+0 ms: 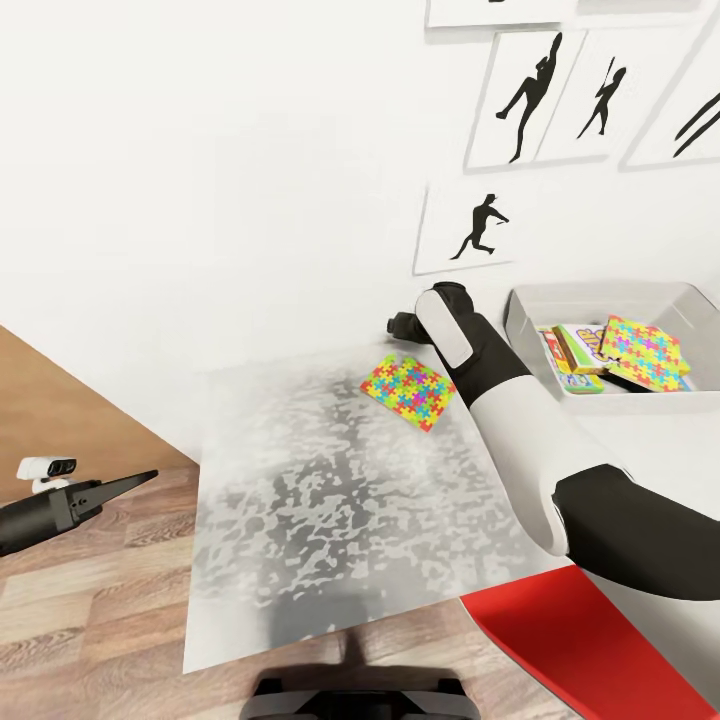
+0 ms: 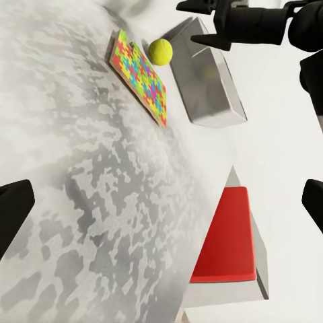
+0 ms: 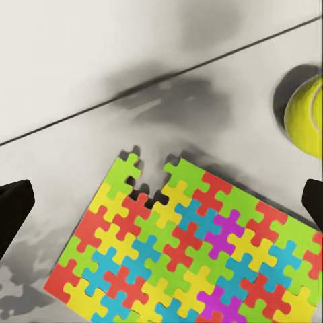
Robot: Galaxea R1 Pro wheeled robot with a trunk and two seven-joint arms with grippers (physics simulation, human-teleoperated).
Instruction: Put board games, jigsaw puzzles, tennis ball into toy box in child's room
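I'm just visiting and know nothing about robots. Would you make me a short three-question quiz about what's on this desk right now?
1. True or false: one jigsaw puzzle lies flat on the speckled table, outside the toy box.
2. What sits beside that puzzle, near the toy box?
A. a red cup
B. the tennis ball
C. a book
3. Fill in: the right end effector hangs open over the ____.

Key:
1. True; a second puzzle already lies in the toy box on top of the board games.
2. B
3. jigsaw puzzle; its dark fingertips stand wide apart at either side, holding nothing.
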